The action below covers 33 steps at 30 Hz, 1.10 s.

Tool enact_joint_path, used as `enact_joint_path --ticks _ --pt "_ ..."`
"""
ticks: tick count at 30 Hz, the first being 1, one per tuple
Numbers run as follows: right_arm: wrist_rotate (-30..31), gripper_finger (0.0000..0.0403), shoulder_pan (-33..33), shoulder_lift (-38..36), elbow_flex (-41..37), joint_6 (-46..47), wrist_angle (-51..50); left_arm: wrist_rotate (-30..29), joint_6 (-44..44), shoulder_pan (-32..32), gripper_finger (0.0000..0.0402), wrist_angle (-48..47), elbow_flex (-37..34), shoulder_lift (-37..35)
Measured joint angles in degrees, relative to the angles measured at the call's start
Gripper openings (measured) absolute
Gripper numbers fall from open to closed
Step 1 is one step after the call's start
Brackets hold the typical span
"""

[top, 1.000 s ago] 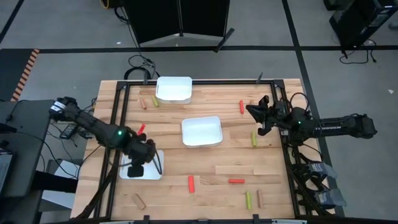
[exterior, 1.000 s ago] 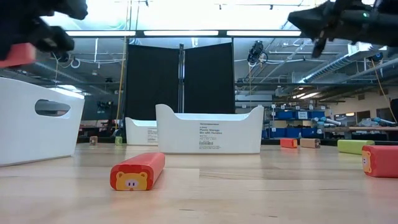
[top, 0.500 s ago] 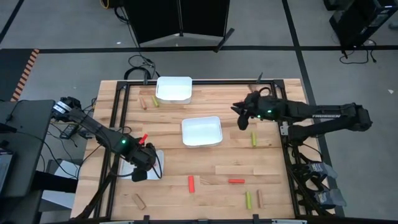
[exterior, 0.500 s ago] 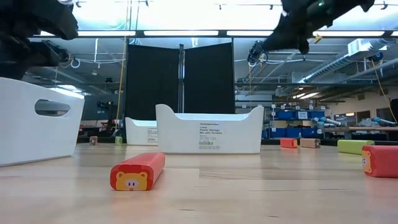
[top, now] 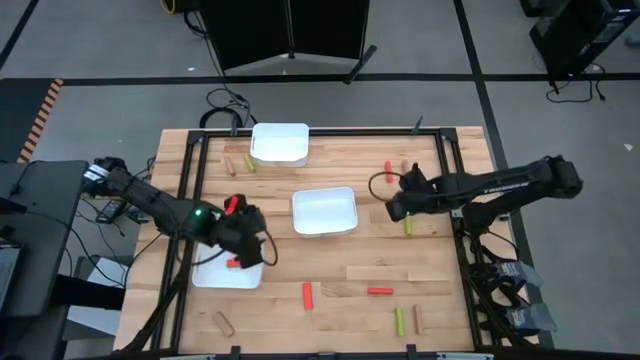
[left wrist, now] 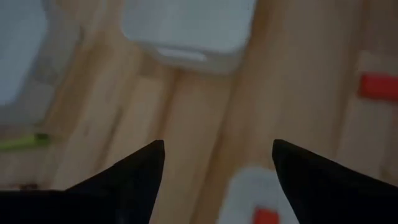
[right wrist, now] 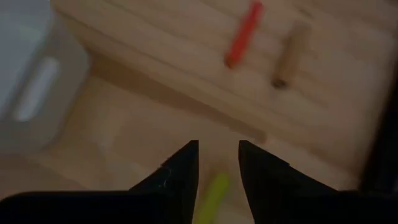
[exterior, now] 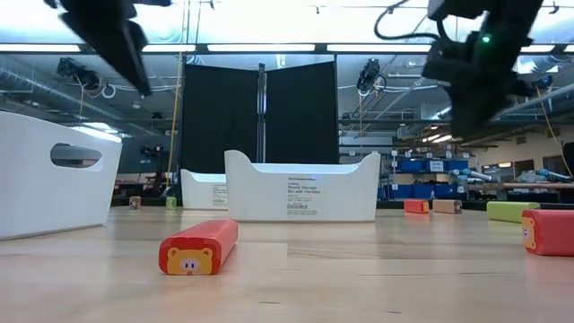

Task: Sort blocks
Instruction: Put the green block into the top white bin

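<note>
My left gripper [top: 245, 238] [left wrist: 217, 144] hangs open and holds nothing, over the far edge of the near-left white tray [top: 210, 277]. A red block [top: 233, 263] lies inside that tray. My right gripper [top: 395, 206] [right wrist: 216, 146] is open and holds nothing, above the table right of the middle tray [top: 323, 212]. A yellow-green block [top: 408, 226] [right wrist: 212, 194] lies flat on the wood just past its fingertips. In the low view both grippers [exterior: 121, 40] [exterior: 475, 81] are well above the tabletop.
A third tray [top: 279, 143] stands at the far edge. Loose blocks lie around: red [top: 308, 294], red [top: 379, 291], yellow-green [top: 399, 321], tan [top: 417, 319], tan [top: 224, 323], red [top: 388, 170], and tan and yellow-green [top: 250, 163] near the far tray.
My left gripper has let go of a red block, which now lies in the near-left tray, and has drawn back toward the far edge. My right gripper has come down and a little nearer, over the yellow-green block.
</note>
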Motion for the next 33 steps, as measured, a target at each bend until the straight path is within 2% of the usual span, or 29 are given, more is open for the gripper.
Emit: enact_joint_path --ticks 4,7,11,15,19,25,33 --pt "-0.5 0.0157 2.9 2.6 -1.1 10.7 -5.6 -4.5 6.4 4.2 0.0304 7.4 0.0 0.0" --pt "-4.0 0.0193 4.1 4.3 -2.8 14.3 -6.0 -6.9 11.4 7.5 0.0304 16.1 0.0 0.0" --pt "-6.5 0.0248 5.7 6.1 -4.2 15.8 -2.0 -8.6 18.0 11.7 0.0301 23.9 0.0 -1.3" --pt "-7.8 0.0296 6.3 7.6 -6.0 15.8 3.8 -8.9 21.8 16.0 0.0296 25.9 0.5 -4.9" --pt "-9.2 0.0322 6.3 9.5 -8.4 16.5 8.0 -8.9 25.3 18.5 0.029 27.8 0.7 -11.2" --pt "-10.8 0.031 6.3 11.6 -12.1 19.4 9.3 -8.8 26.2 19.2 0.0285 26.1 0.7 -20.0" --pt "-11.1 0.0234 6.1 13.7 -16.7 20.0 19.5 -8.7 25.7 19.1 0.0284 25.6 -0.9 -28.4"
